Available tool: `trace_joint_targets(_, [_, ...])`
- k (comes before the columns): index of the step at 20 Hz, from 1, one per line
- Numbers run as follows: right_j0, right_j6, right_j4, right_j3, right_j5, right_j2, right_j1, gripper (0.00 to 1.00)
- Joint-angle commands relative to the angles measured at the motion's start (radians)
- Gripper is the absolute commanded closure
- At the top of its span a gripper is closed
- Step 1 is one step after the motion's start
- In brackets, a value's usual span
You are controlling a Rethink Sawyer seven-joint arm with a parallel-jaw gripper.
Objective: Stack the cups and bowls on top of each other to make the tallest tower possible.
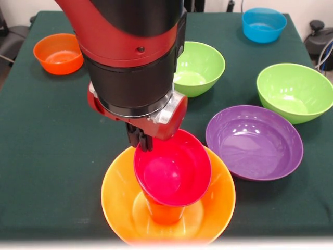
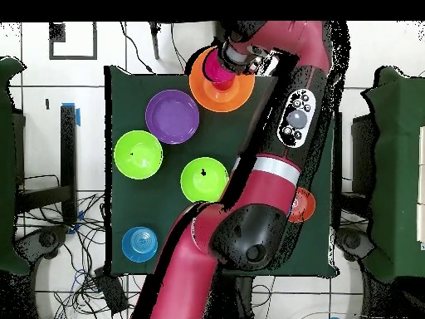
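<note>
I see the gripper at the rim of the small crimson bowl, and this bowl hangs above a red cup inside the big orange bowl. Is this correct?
One detail is wrong: the cup under the small crimson bowl is orange, not red, as the front view shows. The rest stands: the gripper is at that bowl's rim, and the cup stands inside the big orange bowl.

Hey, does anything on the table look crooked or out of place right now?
Yes. The crimson bowl hangs tilted from the gripper, not level, above the orange cup in the big orange bowl. The gripper is at its rim. The other bowls sit upright on the table.
</note>
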Motion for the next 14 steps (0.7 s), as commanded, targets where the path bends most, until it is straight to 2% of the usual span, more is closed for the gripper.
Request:
trace_joint_targets(1, [-0.001,-0.184,-0.096,0.049,-0.085,0.13,0.02,1.0])
trace_joint_targets(14, [0.018,-0.172,-0.167,0.074,-0.099,0.203,0.008,1.0])
